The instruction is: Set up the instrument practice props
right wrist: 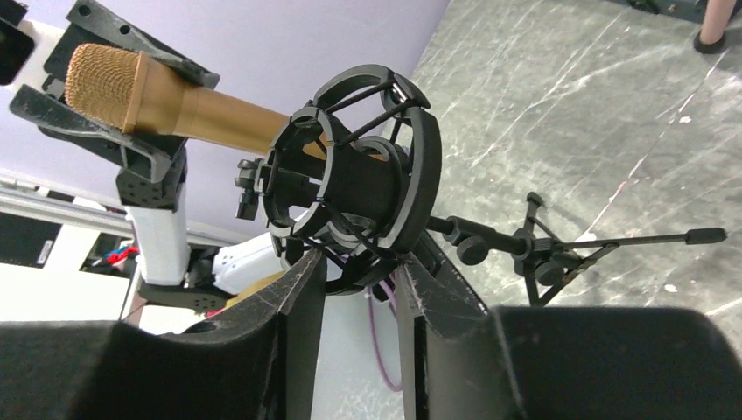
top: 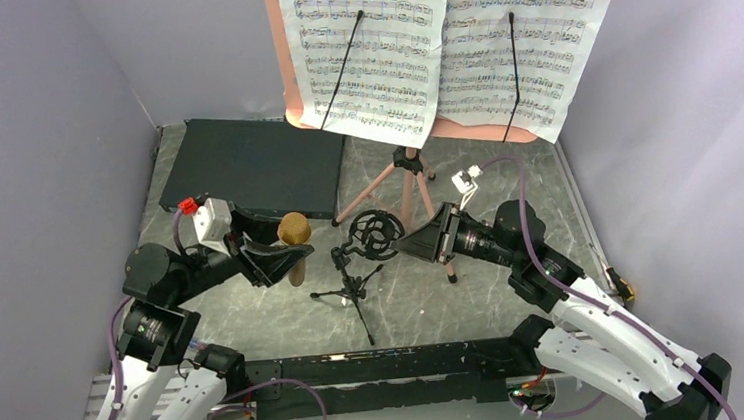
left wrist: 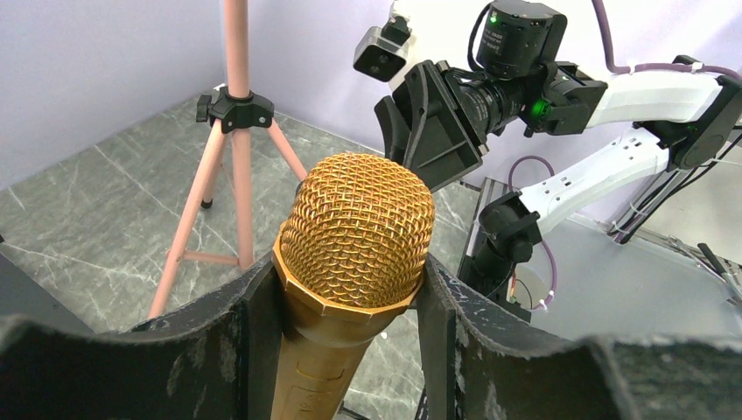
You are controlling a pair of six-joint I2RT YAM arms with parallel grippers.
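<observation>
My left gripper [top: 291, 254] is shut on the gold microphone [top: 295, 229], which it holds upright just below the mesh head [left wrist: 359, 227]. To its right stands the small black mic stand [top: 354, 290], its ring mount [top: 374, 232] apart from the microphone in the top view. My right gripper [top: 406, 240] has reached the mount from the right. Its jaws press on the lower part of the ring mount [right wrist: 350, 175], one on each side. At the back stands the pink music stand [top: 406, 182] with two sheet-music pages [top: 375, 49] on it.
A flat black box [top: 249, 167] lies at the back left of the grey marbled table. Purple walls close in on the left, the back and the right. A black rail [top: 390, 364] runs along the near edge between the arm bases.
</observation>
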